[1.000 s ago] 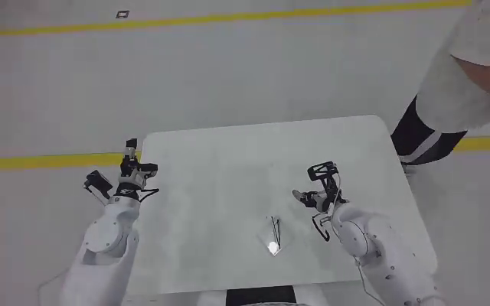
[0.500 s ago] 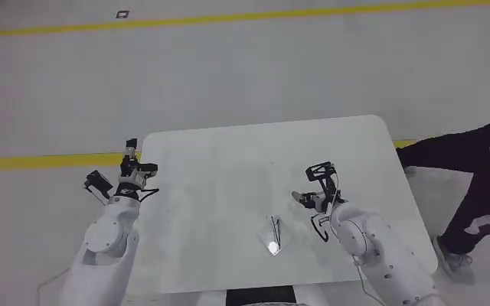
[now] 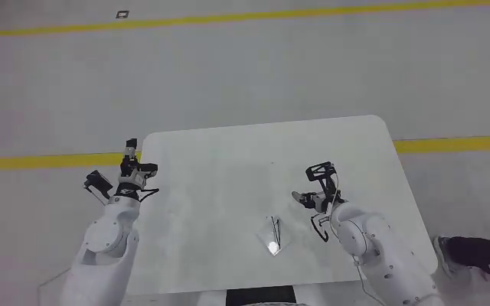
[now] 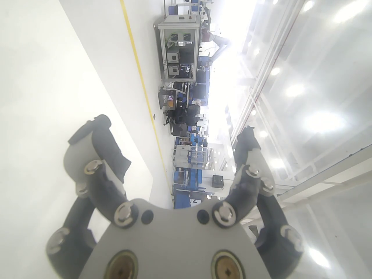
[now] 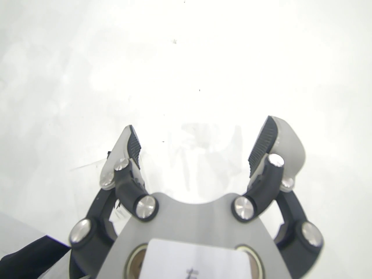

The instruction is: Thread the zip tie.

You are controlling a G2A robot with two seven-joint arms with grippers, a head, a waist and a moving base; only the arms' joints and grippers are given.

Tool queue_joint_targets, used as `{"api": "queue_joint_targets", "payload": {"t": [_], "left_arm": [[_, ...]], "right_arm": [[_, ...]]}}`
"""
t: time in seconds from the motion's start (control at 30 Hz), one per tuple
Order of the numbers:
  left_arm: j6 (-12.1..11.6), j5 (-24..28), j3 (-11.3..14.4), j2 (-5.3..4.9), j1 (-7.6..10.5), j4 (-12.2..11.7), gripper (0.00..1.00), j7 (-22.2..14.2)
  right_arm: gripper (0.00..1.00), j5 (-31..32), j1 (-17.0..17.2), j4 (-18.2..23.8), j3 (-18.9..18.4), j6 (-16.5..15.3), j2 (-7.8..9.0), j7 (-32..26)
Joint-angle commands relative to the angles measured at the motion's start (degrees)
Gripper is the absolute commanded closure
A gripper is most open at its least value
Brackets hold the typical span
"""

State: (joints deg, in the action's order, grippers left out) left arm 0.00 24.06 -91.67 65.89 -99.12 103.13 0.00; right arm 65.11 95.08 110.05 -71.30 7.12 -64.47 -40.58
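Both grippers stand wide open and empty: the left gripper [image 3: 115, 163] at the table's [image 3: 230, 168] left edge, the right gripper [image 3: 310, 183] right of centre. A thin dark zip tie [image 3: 274, 228] lies low in mid-frame, perhaps inside a clear sleeve. It looks light, springy and slippery, so I'd pinch it near the tail end.
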Motion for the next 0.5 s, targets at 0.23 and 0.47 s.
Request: {"api": "queue_joint_targets", "payload": {"t": [0.23,0.47], "left_arm": [[0.0,0.0,0.0,0.00,0.00,0.0,0.00,0.0],[0.0,0.0,0.0,0.00,0.00,0.0,0.00,0.0]], "right_arm": [[0.00,0.0,0.0,0.0,0.0,0.0,0.00,0.0],[0.00,2.1,0.2,0.2,0.5,-0.6,0.06,0.6]]}}
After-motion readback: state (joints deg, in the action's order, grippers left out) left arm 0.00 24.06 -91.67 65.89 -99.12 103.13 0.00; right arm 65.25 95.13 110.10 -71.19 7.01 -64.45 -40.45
